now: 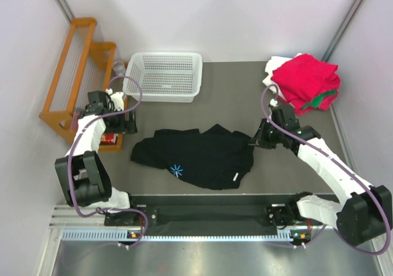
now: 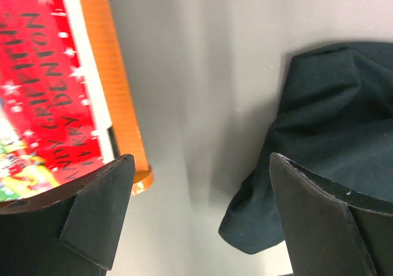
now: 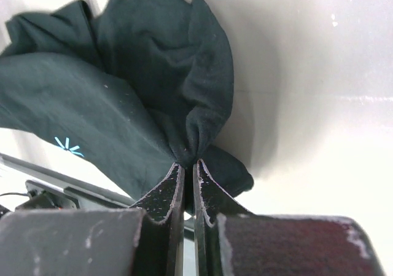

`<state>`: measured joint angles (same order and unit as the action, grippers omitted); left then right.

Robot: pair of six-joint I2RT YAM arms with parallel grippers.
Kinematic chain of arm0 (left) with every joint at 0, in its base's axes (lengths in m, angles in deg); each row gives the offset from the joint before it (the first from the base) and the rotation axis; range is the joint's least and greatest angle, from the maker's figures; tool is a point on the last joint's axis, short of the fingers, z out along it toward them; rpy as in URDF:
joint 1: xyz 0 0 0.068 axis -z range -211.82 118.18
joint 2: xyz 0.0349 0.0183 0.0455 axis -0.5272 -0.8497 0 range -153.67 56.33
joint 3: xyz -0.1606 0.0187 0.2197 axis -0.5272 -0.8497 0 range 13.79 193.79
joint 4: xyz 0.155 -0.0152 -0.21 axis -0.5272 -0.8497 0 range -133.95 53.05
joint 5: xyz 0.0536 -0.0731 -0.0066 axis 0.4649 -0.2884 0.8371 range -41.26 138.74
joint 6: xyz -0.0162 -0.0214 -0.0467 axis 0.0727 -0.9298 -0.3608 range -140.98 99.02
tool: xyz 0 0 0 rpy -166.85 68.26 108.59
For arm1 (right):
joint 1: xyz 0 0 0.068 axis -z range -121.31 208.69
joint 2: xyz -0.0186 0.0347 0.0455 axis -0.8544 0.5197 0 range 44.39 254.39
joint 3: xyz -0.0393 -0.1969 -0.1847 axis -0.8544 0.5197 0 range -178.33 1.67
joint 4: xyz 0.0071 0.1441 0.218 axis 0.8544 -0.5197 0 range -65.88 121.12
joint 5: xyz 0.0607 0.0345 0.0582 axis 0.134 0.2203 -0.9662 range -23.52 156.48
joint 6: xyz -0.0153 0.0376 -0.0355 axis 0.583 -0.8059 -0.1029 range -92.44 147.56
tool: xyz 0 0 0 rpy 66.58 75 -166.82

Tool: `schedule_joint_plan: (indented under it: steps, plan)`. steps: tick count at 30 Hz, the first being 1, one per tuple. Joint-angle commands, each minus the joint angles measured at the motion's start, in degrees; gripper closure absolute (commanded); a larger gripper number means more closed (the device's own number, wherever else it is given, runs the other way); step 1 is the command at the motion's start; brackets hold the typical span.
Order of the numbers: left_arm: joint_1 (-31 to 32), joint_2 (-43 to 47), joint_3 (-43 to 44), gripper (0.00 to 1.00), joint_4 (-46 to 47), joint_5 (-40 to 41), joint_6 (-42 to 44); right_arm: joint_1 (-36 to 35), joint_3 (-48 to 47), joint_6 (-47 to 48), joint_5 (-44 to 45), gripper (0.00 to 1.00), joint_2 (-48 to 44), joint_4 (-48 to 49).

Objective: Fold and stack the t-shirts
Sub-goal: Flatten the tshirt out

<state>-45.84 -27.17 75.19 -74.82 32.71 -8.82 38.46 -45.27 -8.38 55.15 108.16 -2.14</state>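
Only right gripper on black t-shirt (image 1: 202,156) | right gripper (image 3: 187,165): pressed together, pinching shirt's bunched edge at its fingertips | left gripper (image 2: 201,162): spread, empty, shirt's free end just beside one finger, so nearer it | shirt: crumpled on the table, long axis running from right gripper toward left; starburst mark (image 1: 177,170) up, collar direction unclear

grey tbl (image 1: 233,85), white walls (image 1: 215,18), orange rack (image 1: 84,23)
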Motion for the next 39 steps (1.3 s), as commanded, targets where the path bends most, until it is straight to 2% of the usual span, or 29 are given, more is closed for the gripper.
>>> schedule_joint_plan:
  steps: [1,4,7,9,16,18,19,20,21,24,26,27,28,31,33,35,36,37,39]
  plan:
    - [-0.2,-1.3,0.5,0.06,0.0,-6.4,0.9,2.0,-1.7,1.9,0.1,1.00,-0.7,-1.4]
    - [1.7,-3.2,1.7,0.07,-5.5,-10.3,4.8,4.0,-2.2,2.7,0.8,1.00,-0.1,-2.5]
    - [6.6,-6.3,2.4,0.10,-11.2,-8.7,6.6,8.5,-2.9,4.1,-0.1,1.00,0.0,-3.4]
    - [8.0,-6.4,1.0,0.10,-10.9,-8.8,6.6,11.6,-3.7,5.2,-1.3,1.00,0.0,-3.5]
    - [8.7,-8.0,-0.1,0.11,-9.9,-10.5,4.2,11.9,-3.4,4.7,-3.5,1.00,0.4,-2.6]
    - [9.9,-7.9,-0.2,0.14,-9.7,-10.5,3.8,11.9,-2.6,4.6,-4.0,1.00,0.5,-2.4]
    - [10.5,-7.8,-0.3,0.18,-9.6,-10.9,3.1,11.8,-2.4,4.7,-4.0,1.00,0.6,-2.3]
    - [11.1,-7.6,-0.3,0.24,-9.5,-11.5,2.7,11.9,-2.1,4.6,-4.0,1.00,0.5,-2.1]
    - [13.1,-7.6,-0.2,0.37,-9.6,-12.0,2.2,11.9,-1.8,4.6,-4.0,1.00,0.5,-1.9]
    - [17.4,-8.3,0.4,0.54,-10.7,-14.2,1.1,11.9,-1.2,4.4,-4.4,1.00,0.9,-1.5]
    - [18.7,-9.6,0.4,0.53,-12.2,-17.5,1.5,11.9,-1.4,4.2,-4.8,1.00,1.2,-1.3]
    - [19.0,-10.4,0.6,0.49,-13.3,-18.7,2.1,11.9,-1.5,4.3,-4.8,1.00,1.4,-1.5]
    - [19.5,-11.2,0.8,0.40,-14.1,-19.5,2.9,11.9,-1.6,4.2,-4.8,1.00,1.4,-1.5]
    - [19.8,-14.7,0.6,0.29,-16.3,-19.1,3.9,11.9,-2.2,4.6,-4.6,1.00,1.4,-2.1]
    - [17.8,-15.0,0.6,0.29,-16.0,-20.2,3.3,11.9,-2.3,4.6,-4.3,1.00,1.1,-2.3]
    - [12.2,-14.7,0.6,0.46,-15.0,-24.5,2.4,11.9,-2.3,4.9,-4.2,1.00,1.2,-2.6]
    - [10.6,-14.9,1.0,0.54,-15.6,-25.2,2.7,11.9,-2.2,4.9,-4.2,1.00,1.2,-2.7]
    - [9.4,-15.3,1.4,0.68,-15.8,-25.1,3.0,11.9,-2.1,5.1,-4.2,1.00,1.3,-2.7]
    - [6.0,-15.0,2.0,0.84,-16.1,-24.8,3.8,11.9,-1.9,5.4,-4.4,1.00,1.4,-2.6]
